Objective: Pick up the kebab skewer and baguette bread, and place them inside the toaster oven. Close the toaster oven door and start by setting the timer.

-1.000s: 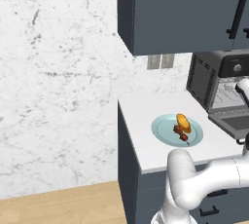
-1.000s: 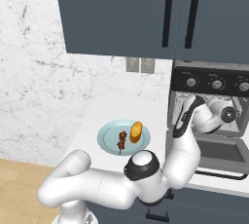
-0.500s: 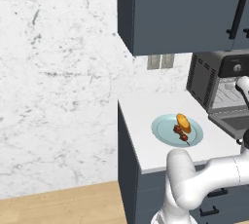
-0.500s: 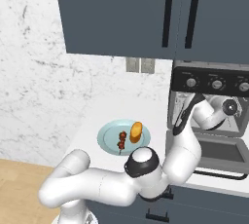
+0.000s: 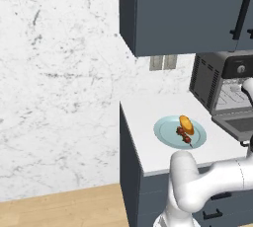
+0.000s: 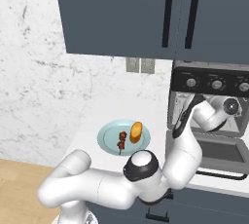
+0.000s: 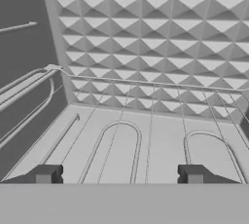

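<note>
gripper point(image 7: 119, 174) sits inside toaster oven point(image 6: 214, 116), jaws now slightly narrower but apart, empty. kebab skewer point(image 6: 121, 140) & baguette bread point(image 6: 135, 132) unmoved on plate point(image 6: 108, 134); loading not started.

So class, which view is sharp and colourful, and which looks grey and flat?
Right base view: crisp, evenly lit, with a soft shadow under the plate and a bright baguette bread. Hand view: colourless grey toaster oven interior; open claw empty.

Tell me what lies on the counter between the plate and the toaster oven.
Nothing: in the left base view the white counter is bare between the plate and the toaster oven.
</note>
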You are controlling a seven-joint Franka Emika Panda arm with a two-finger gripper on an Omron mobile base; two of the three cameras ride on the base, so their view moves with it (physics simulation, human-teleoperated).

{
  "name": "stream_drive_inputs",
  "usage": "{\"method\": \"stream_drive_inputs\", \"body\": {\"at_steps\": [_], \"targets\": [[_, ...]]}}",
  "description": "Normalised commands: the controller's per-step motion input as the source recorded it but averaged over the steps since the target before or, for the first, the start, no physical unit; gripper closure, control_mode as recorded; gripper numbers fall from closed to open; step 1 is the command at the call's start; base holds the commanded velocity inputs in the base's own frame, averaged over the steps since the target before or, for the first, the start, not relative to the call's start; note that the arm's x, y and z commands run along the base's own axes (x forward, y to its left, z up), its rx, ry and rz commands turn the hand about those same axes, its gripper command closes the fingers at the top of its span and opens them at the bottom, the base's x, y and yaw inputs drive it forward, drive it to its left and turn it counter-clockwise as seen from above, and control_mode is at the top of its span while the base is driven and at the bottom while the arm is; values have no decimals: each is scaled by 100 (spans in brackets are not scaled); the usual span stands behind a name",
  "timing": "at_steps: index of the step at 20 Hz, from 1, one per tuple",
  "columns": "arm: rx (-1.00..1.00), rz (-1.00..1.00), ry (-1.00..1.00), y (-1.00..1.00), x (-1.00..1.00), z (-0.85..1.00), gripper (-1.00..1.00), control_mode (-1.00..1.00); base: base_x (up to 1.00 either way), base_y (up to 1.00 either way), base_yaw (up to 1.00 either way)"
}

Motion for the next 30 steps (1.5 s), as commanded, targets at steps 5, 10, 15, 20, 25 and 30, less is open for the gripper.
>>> {"method": "stream_drive_inputs", "body": {"at_steps": [5,10,15,20,25,30], "targets": [[-6,0,5,0,-51,-100,-100,-100,0,0,0],[-7,0,9,-5,-72,-100,-100,-100,0,0,0],[-4,0,15,-18,-67,-93,-100,-100,0,0,0],[-4,0,19,-19,-58,-90,-100,-100,0,0,0],[-6,-1,18,-16,-64,-83,-100,-100,0,0,0],[-4,0,12,-15,-79,-61,-100,-100,0,0,0]]}}
